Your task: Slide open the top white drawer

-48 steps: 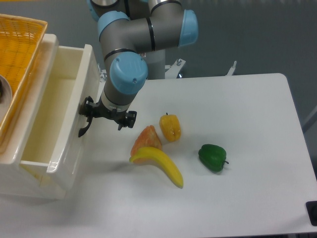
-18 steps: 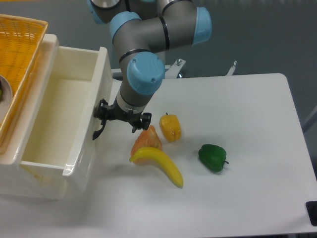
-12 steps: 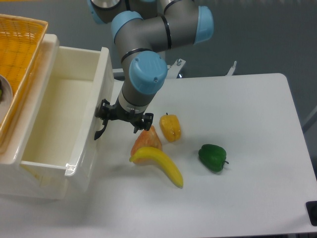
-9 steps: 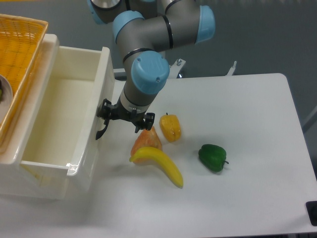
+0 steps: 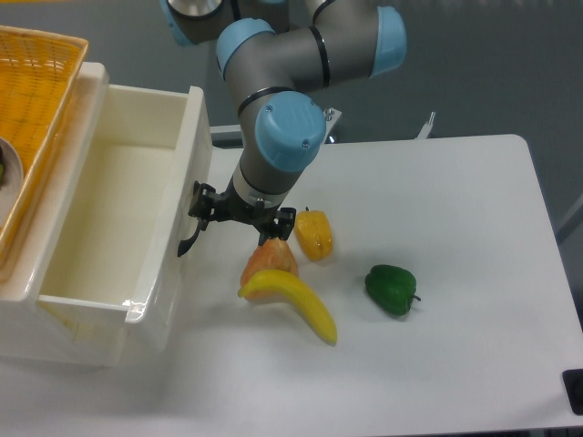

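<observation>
Top white drawer [image 5: 109, 218] sits at my nine o'clock, pulled well out, its deep box bare. My hand [image 5: 239, 215] hangs just beside the drawer front near the black handle [image 5: 189, 238]; its fingers are parted, gripping nothing. Risk as I judge it: the orange fruit [image 5: 270, 259] and banana [image 5: 291, 302] lie close at five o'clock, so any swing that way could knock them across the table [image 5: 437, 228].

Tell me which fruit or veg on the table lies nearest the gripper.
The orange wedge, right below the gripper. The yellow pepper and banana lie further off; the green pepper is farthest.
</observation>
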